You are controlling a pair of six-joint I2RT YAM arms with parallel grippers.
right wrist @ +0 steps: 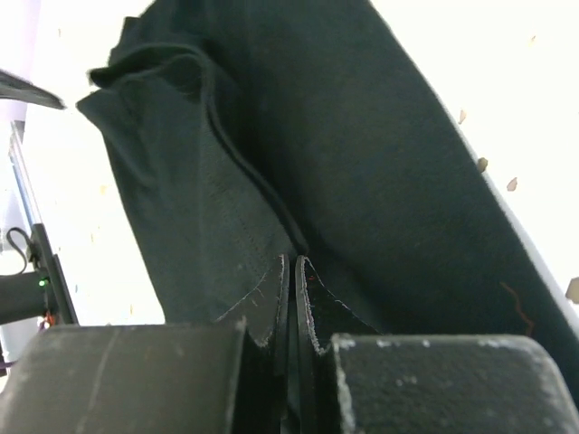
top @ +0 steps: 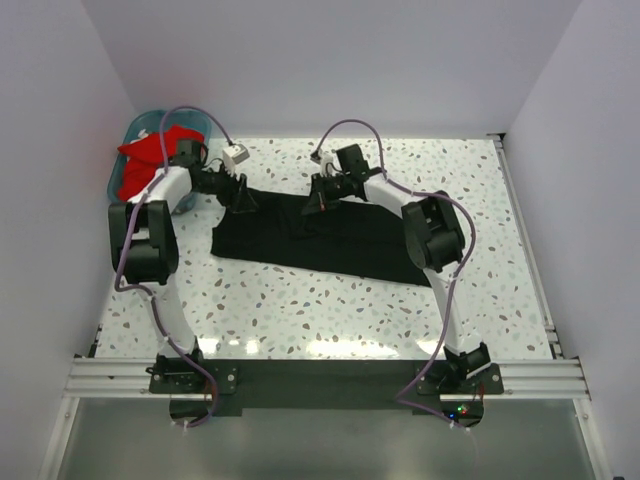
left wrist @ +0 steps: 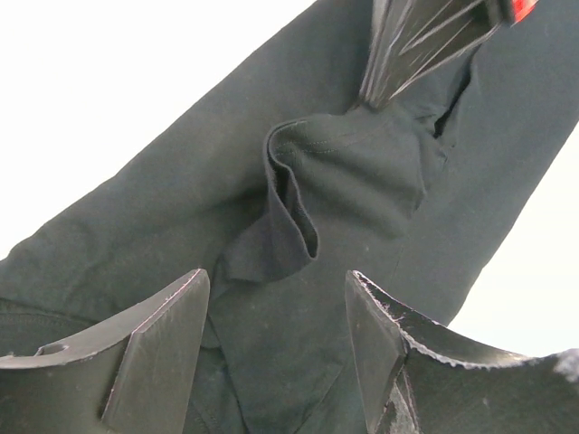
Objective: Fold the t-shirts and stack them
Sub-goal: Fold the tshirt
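Note:
A large black t-shirt (top: pixel 330 240) lies spread across the middle of the table, wrinkled along its far edge. My left gripper (top: pixel 243 203) hovers over its far left corner, open, its two fingers astride bare cloth (left wrist: pixel 271 362) with nothing pinched between them (left wrist: pixel 276 276). My right gripper (top: pixel 315 205) is in from the shirt's far edge, shut on a raised fold of the black cloth (right wrist: pixel 294 259). In the left wrist view its fingers (left wrist: pixel 407 45) pull that fold up into a peak. Red t-shirts (top: pixel 150 160) lie heaped in the basket at the far left.
The teal plastic basket (top: pixel 150 122) stands in the far left corner against the wall. White walls close in the table on the left, far and right sides. A metal rail (top: pixel 320 375) runs along the near edge, with both arm bases on it.

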